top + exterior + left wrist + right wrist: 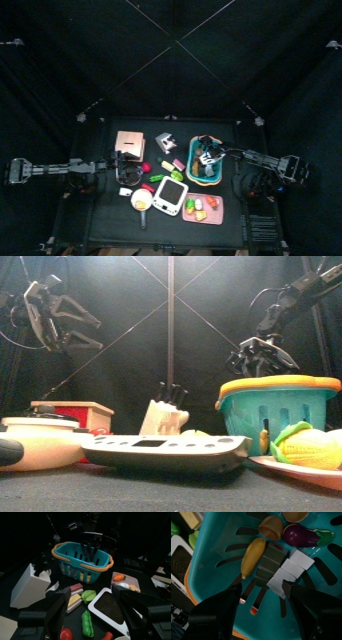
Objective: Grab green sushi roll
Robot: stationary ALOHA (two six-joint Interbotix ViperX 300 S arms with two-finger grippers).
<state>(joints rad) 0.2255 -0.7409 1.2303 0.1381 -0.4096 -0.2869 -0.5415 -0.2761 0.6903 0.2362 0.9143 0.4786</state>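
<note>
The bench (94,215) carries a cluster of things near its middle. In the top view, the basket (209,160) stands at the right of the cluster, the wooden box (130,143) at the left, the knife block (167,141) between them. Nearer the front lie the toy hob and, to its right, the tray (203,208). A pan (143,202) sits left of the toy hob. Inside the basket lie a banana (254,556), an eggplant (299,535) and a sushi roll (291,572), the roll just beside the banana. The right gripper (261,594) hangs over the basket; the left gripper (56,318) is raised at the left, well apart.
</note>
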